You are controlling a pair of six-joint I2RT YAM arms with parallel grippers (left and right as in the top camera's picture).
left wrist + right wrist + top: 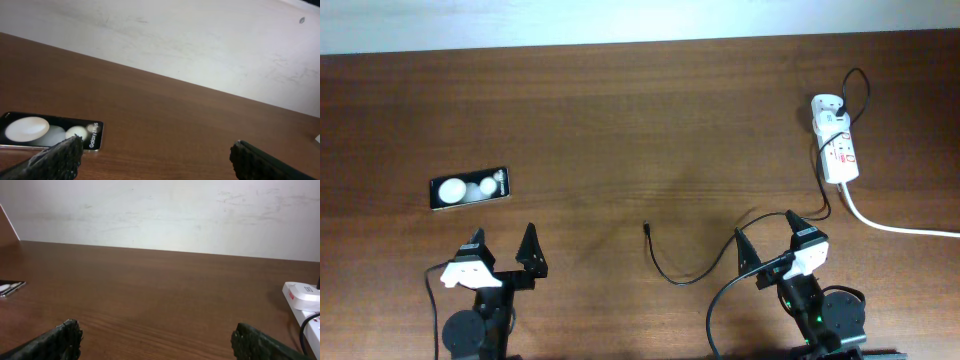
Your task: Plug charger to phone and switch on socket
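Note:
The phone (471, 187), a small black slab with two white blobs, lies flat at the left of the table; it also shows in the left wrist view (50, 131). The charger's black cable (695, 268) runs from its plug tip (647, 229) at the table's middle to the white adapter (827, 106) in the socket (838, 152) at the far right. My left gripper (502, 245) is open and empty, just in front of the phone. My right gripper (765, 234) is open and empty, over the cable's near loop. The socket's end shows in the right wrist view (304, 300).
The socket's thick white cord (900, 227) trails off the right edge. A pale wall (160, 215) stands behind the table's far edge. Bare wood lies between phone and plug tip.

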